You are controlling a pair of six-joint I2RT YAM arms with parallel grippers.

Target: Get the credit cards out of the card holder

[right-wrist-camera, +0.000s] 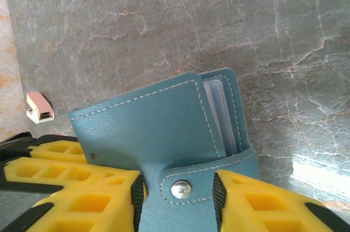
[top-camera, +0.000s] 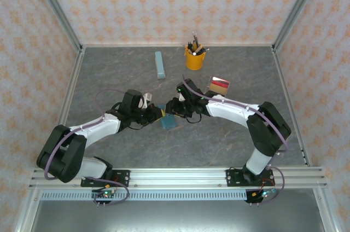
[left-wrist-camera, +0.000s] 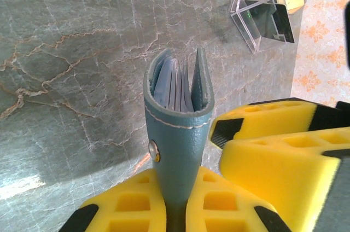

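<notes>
Card holder sits near the worktop's middle, just toward the near edge, between the 2 grippers. Left gripper is clamped tight on it: yellow pads press both sides of the spine end, and the holder stands edge-on to the left wrist camera. Covers are slightly spread, with light blue pocket leaves showing between them. Can't tell if any card is inside.

Right gripper has jaws partway apart, 1 pad on each side of the snap strap. Can't tell if it's actually gripping.

Credit cards, red and tan, are in a clear stand right of centre, well apart from the holder. Yellow pen cup and pale blue-grey bar are near the far edge.
</notes>
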